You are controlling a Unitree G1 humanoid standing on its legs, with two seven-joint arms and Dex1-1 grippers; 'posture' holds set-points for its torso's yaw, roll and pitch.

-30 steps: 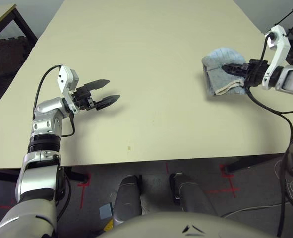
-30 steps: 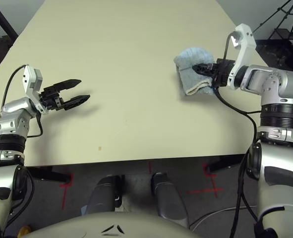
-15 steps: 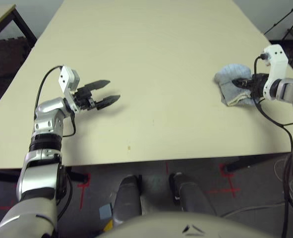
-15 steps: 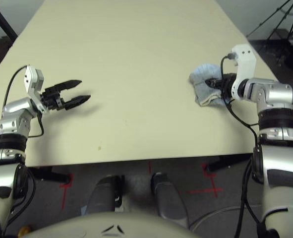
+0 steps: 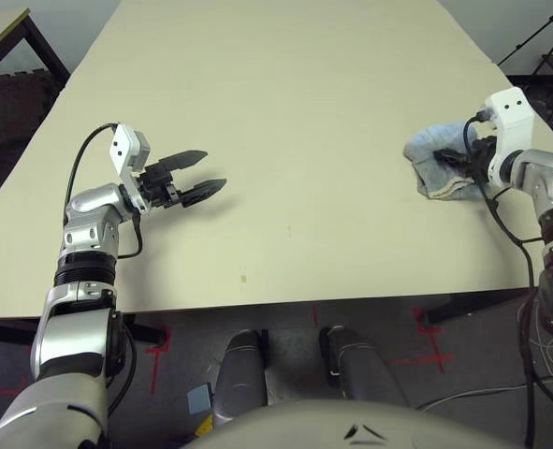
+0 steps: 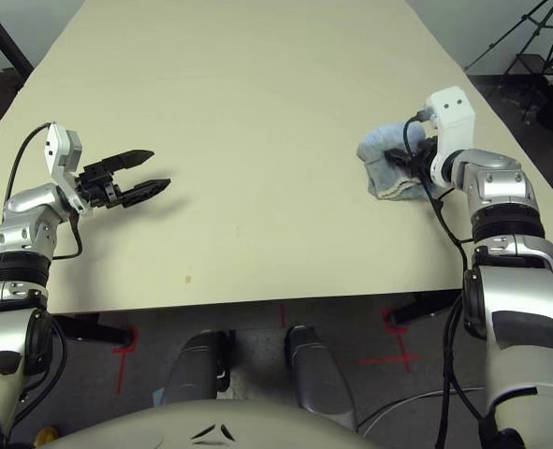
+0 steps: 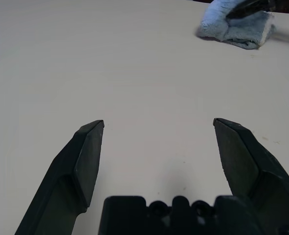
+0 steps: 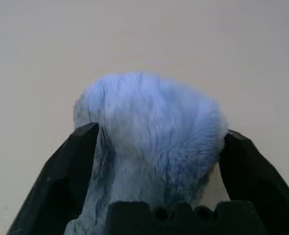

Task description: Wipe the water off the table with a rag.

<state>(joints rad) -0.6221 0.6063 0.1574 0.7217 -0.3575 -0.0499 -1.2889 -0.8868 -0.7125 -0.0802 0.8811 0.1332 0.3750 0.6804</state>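
The small rumpled blue-grey terry rag (image 5: 438, 165) lies near the right edge of the pale cream worktop (image 5: 285, 112). It looks soft and light; pinch its bunched middle. The right claw (image 8: 156, 142) stands apart around it; the left claw (image 5: 204, 173), well apart, is open too.

The rag (image 8: 149, 132) hides the table (image 8: 144, 34) beneath it, and its near end is cut off by the picture's edge. The right gripper (image 5: 454, 159) is half buried in the cloth, so contact with the fingers (image 8: 71, 171) seems likely but is unclear.
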